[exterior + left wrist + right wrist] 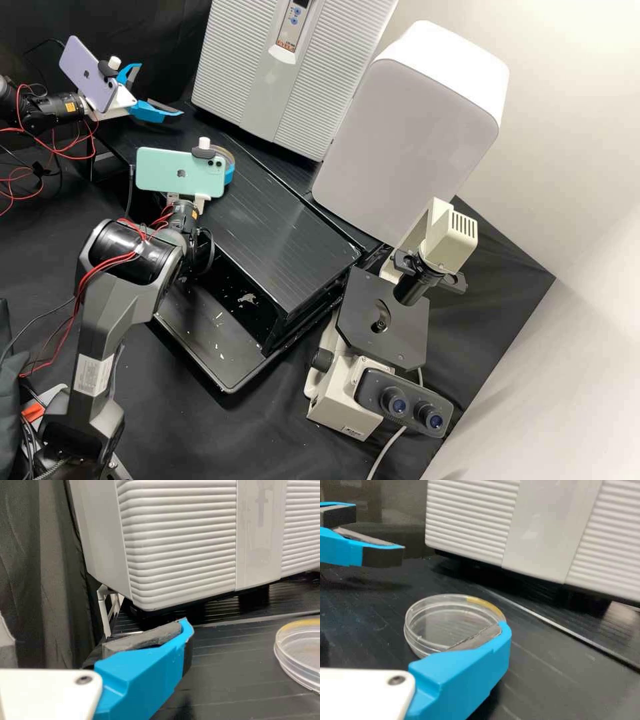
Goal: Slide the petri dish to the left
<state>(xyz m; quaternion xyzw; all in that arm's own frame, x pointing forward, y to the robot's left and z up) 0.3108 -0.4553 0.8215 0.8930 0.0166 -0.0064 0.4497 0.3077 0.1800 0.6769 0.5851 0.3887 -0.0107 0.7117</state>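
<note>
While the petri dish [451,622] lies flat, the left end effector [379,534] gapes empty; right end effector [229,174]: open, holding nothing.

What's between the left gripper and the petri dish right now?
Only bare black surface lies between the left gripper and the petri dish, as seen in the right wrist view.
</note>
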